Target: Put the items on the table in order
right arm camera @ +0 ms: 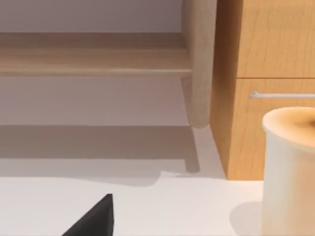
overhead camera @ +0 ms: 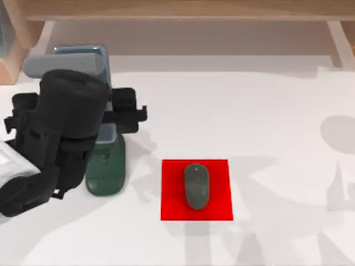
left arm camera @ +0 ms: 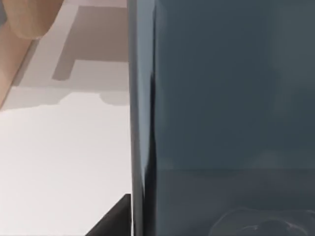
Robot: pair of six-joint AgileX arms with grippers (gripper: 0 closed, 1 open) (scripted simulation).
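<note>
Phone [overhead camera: 89, 55] stands propped on the dark green stand [overhead camera: 106, 169] at the desk's [overhead camera: 277, 111] nine o'clock side, directly beneath the left hand [overhead camera: 119, 111], which hovers over it (whether its fingers grip the phone, I cannot tell). Mouse [overhead camera: 196, 185] lies on the red square [overhead camera: 172, 205], long axis twelve-to-six, toward four o'clock from that hand.

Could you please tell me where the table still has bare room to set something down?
The widest free patch of the table lies right of the red square, back to the wooden shelf edge. A smaller strip runs in front of the square. The left is crowded: the left end effector is at the phone over the green stand; the mouse occupies the square.
</note>
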